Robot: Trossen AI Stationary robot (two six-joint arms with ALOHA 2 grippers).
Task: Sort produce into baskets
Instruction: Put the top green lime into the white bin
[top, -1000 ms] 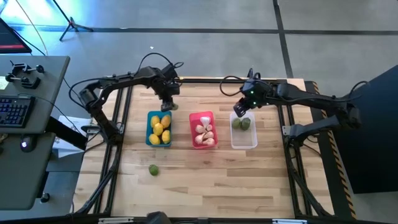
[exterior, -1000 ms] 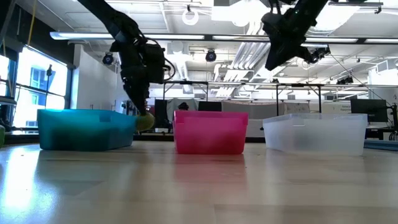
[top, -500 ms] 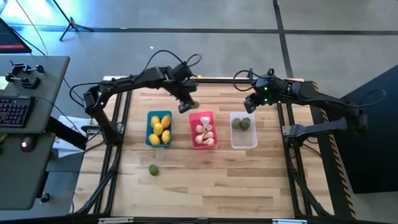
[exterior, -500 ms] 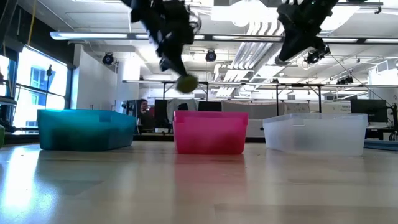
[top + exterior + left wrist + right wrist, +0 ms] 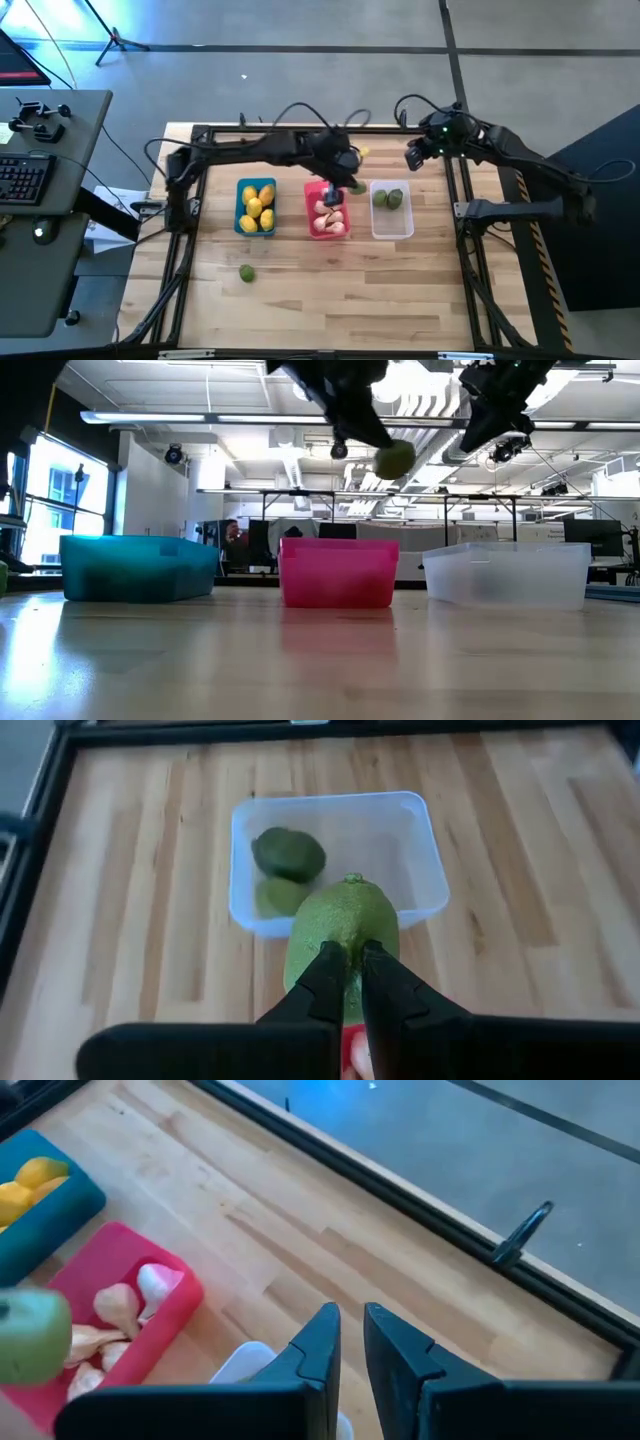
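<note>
The left gripper point(image 5: 352, 975) held a green fruit point(image 5: 342, 935) tight at its fingertips, up in the air. The clear basket point(image 5: 430, 880) sat just past it. The right gripper point(image 5: 350, 1342) waited nearby, fingers close together, holding nothing.

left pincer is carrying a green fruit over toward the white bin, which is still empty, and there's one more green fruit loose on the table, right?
Not quite: the white bin is not empty. The left wrist view shows two green fruits already in it. The rest holds: the left pincer carries a green fruit toward that bin, and one loose green fruit lies on the table.
</note>
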